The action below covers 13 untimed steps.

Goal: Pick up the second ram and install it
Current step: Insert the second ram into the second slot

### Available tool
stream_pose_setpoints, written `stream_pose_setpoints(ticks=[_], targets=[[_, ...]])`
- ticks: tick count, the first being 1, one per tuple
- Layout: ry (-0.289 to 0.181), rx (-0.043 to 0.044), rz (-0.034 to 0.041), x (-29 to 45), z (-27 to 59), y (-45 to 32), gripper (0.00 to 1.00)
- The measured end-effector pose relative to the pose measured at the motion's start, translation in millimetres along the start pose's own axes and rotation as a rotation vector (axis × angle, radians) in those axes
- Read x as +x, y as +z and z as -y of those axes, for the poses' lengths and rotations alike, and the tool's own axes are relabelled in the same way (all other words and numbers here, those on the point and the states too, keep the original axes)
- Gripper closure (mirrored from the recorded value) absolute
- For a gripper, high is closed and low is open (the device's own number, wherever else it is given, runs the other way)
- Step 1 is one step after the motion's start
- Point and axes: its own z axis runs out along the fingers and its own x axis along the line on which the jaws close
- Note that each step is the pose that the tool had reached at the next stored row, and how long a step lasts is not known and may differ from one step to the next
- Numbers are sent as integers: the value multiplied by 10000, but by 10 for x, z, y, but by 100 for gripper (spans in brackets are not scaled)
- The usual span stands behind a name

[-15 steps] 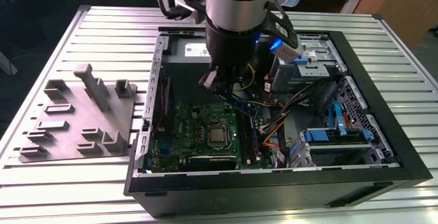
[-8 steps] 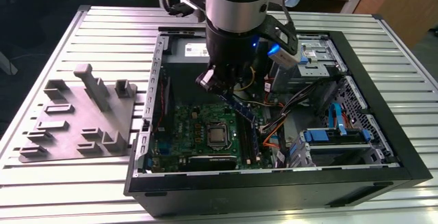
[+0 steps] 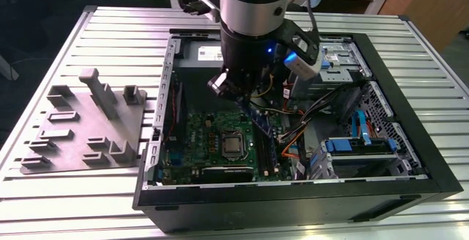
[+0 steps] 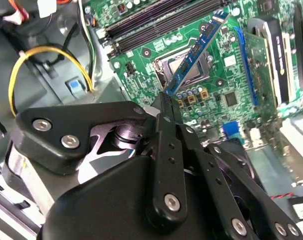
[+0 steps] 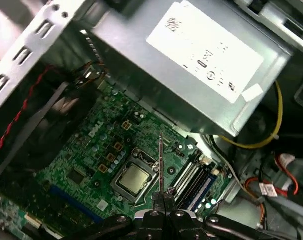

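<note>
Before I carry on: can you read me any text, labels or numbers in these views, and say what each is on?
Nothing can be quoted.
White label on the grey metal box, first wrist view: printed, too blurred to read.
White sticker, exterior view: too small to read.
Motherboard markings: too small to read.
The second ram, held in the gripper: no legible text.

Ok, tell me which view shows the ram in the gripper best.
The second wrist view: the second ram shows its blue face lengthwise, reaching out from the gripper. The first wrist view shows it edge-on, a thin line; the exterior view, a short dark slanted strip.
</note>
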Motion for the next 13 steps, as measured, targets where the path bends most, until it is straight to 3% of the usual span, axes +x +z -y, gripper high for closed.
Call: stream_pose_setpoints(ticks=[13], targets=[[2359,156,98,1,1,23,89]])
